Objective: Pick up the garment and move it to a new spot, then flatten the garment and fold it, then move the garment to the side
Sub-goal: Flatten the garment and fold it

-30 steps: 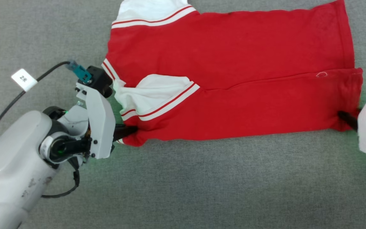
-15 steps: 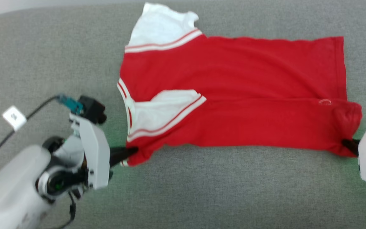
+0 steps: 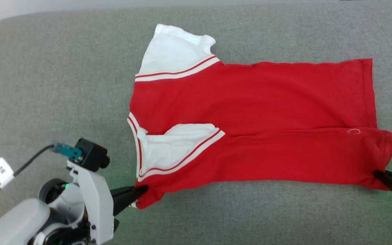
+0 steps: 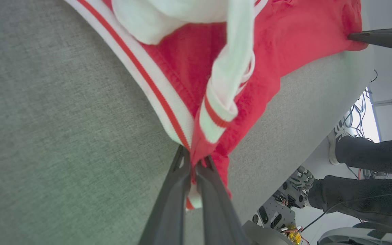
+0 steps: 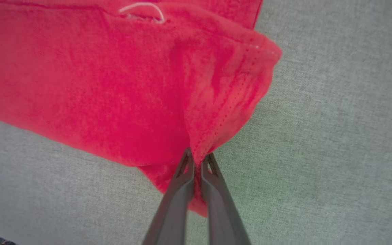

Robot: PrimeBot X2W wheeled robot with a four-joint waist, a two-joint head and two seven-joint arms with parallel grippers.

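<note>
Two grippers pinch the garment (image 3: pixel 250 112) at opposite ends of its near edge. The left gripper (image 3: pixel 141 191) is clamped on the corner with the striped trim below the armhole, its fingers almost together with cloth between them. The right gripper (image 3: pixel 379 175) is closed the same way on the red hem corner. The garment lies lengthwise across the grey surface (image 3: pixel 46 85). Its near long side is folded over, so an edge runs along its middle, and a white sleeve shows at the far armhole and the near one. Both held corners pucker slightly. In the left wrist view, a person's legs (image 4: pixel 369 156) in dark trousers show beyond the surface's edge.
</note>
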